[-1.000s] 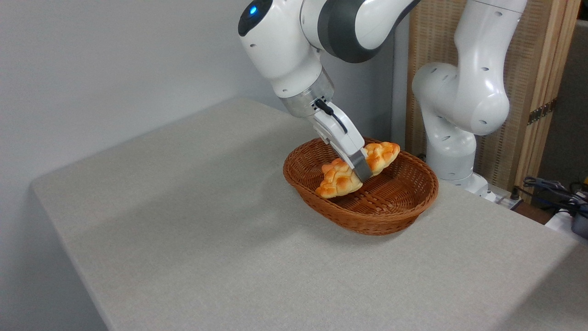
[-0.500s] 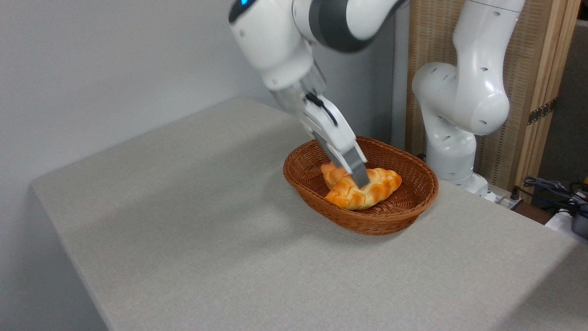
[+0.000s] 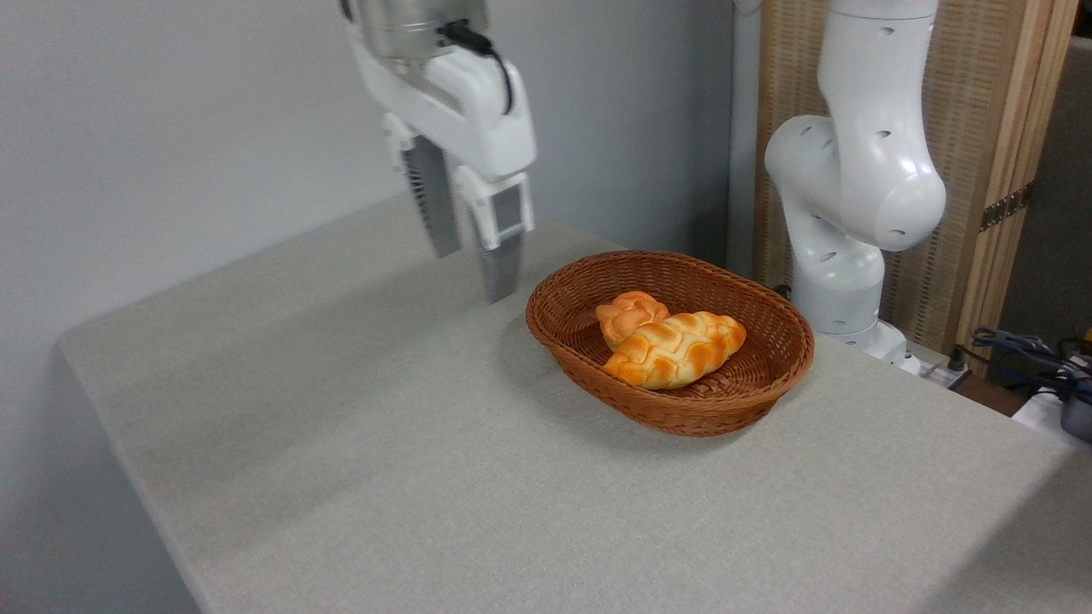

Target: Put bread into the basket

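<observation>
The long braided bread (image 3: 680, 349) lies flat inside the oval brown wicker basket (image 3: 772, 388), its golden crust up. Behind its left end a small round knotted bun (image 3: 629, 310) rests in the same basket. My gripper (image 3: 473, 273) hangs in the air to the left of the basket, well above the table, fingers pointing down. It is open and holds nothing. The two grey fingers (image 3: 501, 256) stand apart with a gap between them.
The grey table (image 3: 384, 443) stretches to the left and front of the basket. The arm's white base (image 3: 840, 256) stands right behind the basket, in front of a wooden screen. Cables and a dark device (image 3: 1036, 358) lie at the far right edge.
The gripper let go of the bread, which dropped flat into the basket. It then rose and swung left, away from the basket, with its fingers open.
</observation>
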### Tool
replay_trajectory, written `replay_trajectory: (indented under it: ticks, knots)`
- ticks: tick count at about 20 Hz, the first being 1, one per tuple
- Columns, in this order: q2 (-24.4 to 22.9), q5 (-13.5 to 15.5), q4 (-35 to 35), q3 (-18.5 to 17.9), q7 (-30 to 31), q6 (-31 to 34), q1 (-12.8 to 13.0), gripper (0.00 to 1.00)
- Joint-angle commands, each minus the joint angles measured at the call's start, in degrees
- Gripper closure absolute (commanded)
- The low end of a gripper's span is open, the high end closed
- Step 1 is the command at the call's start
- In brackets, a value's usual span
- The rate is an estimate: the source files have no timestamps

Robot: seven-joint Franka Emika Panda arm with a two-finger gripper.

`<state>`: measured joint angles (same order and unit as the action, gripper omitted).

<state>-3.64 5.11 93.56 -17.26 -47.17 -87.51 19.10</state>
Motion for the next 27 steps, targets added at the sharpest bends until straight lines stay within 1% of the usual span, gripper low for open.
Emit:
replay_trajectory:
  ticks: [1,2,3,5,9,10,11,12,17,25,27]
  knots:
    - [3.7,2.2,-4.4,9.1,1.6,-2.2,-9.4,0.00]
    - [3.6,1.5,-4.4,14.3,3.8,-3.6,-14.5,0.00]
    - [3.7,0.5,-4.0,16.7,5.7,-4.9,-16.2,0.00]
    - [3.6,-1.9,-3.7,17.2,6.0,-6.0,-16.3,0.00]
    - [3.6,-2.5,-2.4,17.2,5.7,-8.3,-16.2,0.00]
    - [3.5,-2.7,-2.2,17.1,5.5,-7.8,-16.2,0.00]
    - [3.2,-4.9,-1.8,17.3,5.6,-7.6,-16.2,0.00]
    - [3.1,-6.1,-1.5,17.3,5.4,-7.3,-16.1,0.00]
    - [3.0,-6.1,-1.5,17.4,5.6,-4.3,-15.8,0.00]
    - [3.0,-5.8,-1.8,16.9,5.9,-4.3,-15.8,0.00]
    - [3.0,-5.2,-2.2,16.6,5.6,-4.9,-15.8,0.00]
